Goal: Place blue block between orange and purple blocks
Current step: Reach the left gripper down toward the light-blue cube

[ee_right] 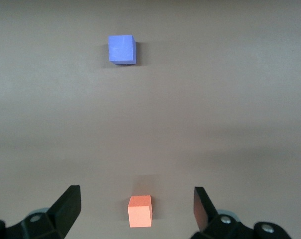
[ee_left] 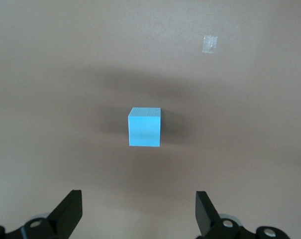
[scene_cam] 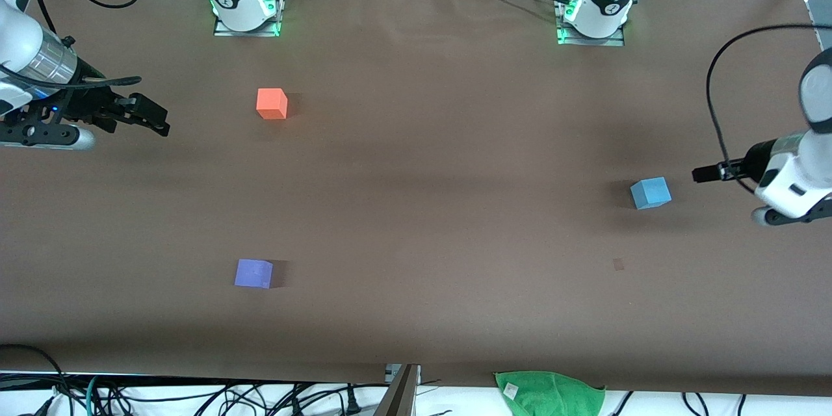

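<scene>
three blocks well apart, both arms up and empty

the blue block (scene_cam: 650, 193) sits alone on the brown tabletop (scene_cam: 442, 208) toward the left arm's end, resting flat with nothing touching it. the orange block (scene_cam: 272, 104) and the purple block (scene_cam: 253, 273) lie toward the right arm's end, well apart from the blue one and from each other; the orange block is farther from the front camera, the purple block nearer to it, with bare tabletop between them.

the left gripper (scene_cam: 705, 173) hangs in the air over the tabletop just beside the blue block, on the side toward the left arm's end. in the left wrist view its fingers (ee_left: 68, 211) stand wide apart and hold nothing, with the blue block (ee_left: 145, 127) seen in the gap between them but farther out, not touched. a small pale patch (ee_left: 210, 43) marks the tabletop near the block.

the right gripper (scene_cam: 156, 122) hangs over the tabletop at the right arm's end, beside the orange block and apart from it. its fingers (ee_right: 65, 206) are spread wide and empty in the right wrist view, where the orange block (ee_right: 140, 210) shows between them and the purple block (ee_right: 122, 49) lies farther off.

a green cloth (scene_cam: 551, 393) lies at the tabletop's edge nearest the front camera.
</scene>
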### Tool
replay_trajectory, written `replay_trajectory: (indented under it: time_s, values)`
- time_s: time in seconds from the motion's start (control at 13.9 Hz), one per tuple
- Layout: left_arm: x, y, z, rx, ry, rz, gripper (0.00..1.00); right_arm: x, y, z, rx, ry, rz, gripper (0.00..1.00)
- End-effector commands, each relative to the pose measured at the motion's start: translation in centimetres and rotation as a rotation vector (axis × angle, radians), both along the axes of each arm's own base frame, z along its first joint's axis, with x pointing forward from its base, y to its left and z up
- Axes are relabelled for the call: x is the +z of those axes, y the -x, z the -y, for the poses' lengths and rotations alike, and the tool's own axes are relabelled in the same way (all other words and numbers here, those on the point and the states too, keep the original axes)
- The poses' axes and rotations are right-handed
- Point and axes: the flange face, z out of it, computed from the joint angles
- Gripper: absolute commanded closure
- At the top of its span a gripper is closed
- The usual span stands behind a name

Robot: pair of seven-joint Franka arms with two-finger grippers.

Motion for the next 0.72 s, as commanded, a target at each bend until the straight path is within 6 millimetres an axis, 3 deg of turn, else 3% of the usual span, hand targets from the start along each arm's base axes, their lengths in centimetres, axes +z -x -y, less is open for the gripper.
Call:
replay_trajectory:
  time_s: [0.0,0.43,0.65]
  values:
    - [-4.5,-1.4,-0.3,-0.001,-0.022,-0.008,0.00,0.3,0.5,0.2,0.012,-0.018,-0.003,0.00]
    - [-13.2,0.5,-0.4,-0.003,-0.021,0.033,0.00,0.3,0.4,0.2,0.012,-0.018,-0.001,0.00]
    - [-15.7,2.0,-0.3,-0.001,-0.017,0.032,0.00,0.2,0.4,0.3,0.010,-0.018,-0.003,0.00]
